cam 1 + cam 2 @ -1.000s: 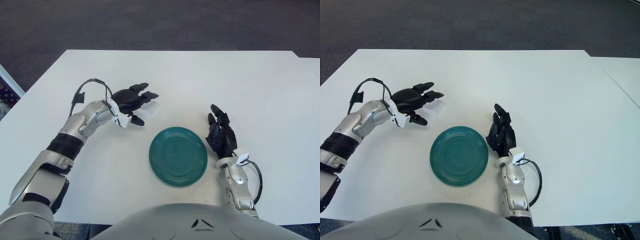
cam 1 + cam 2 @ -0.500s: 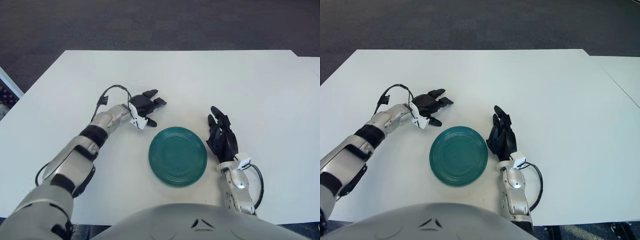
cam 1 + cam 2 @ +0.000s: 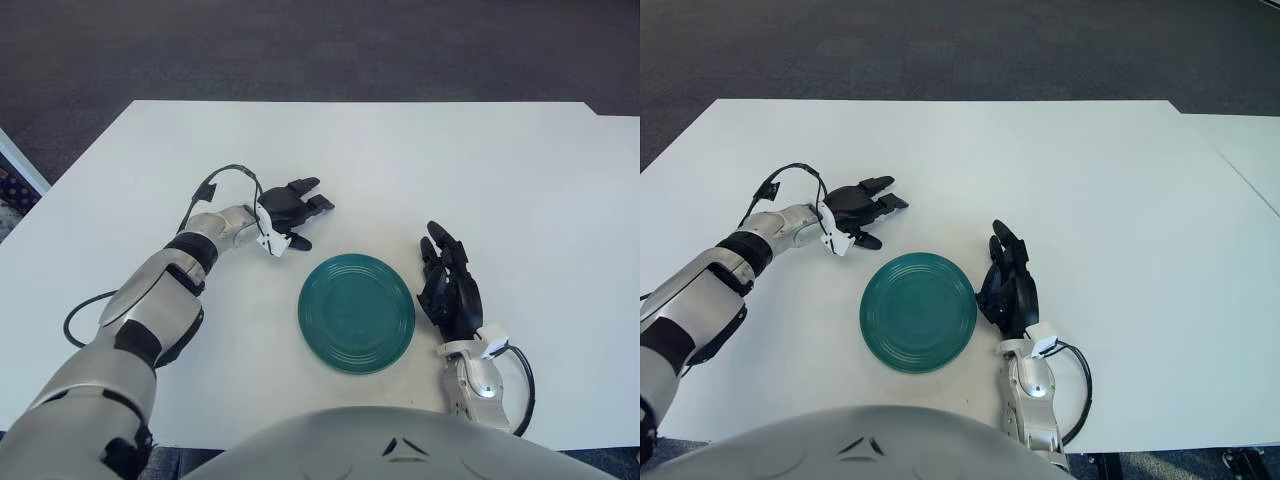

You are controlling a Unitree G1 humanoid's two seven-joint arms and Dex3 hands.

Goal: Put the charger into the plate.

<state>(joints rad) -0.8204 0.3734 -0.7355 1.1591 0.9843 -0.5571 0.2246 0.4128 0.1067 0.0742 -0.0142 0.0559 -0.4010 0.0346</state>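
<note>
A dark green plate lies on the white table near its front edge, with nothing in it. My left hand is low over the table just up and left of the plate, its black fingers spread and pointing right. No charger shows clearly; whatever is under the left palm is hidden. My right hand rests on the table right beside the plate's right rim, fingers relaxed and open, holding nothing.
The table's far edge meets dark carpet. A second white table adjoins on the right. A black cable loops off my left wrist.
My left hand has reached further right and a little away from me, ending closer to the plate's upper left rim. My right hand has slid slightly toward me.
</note>
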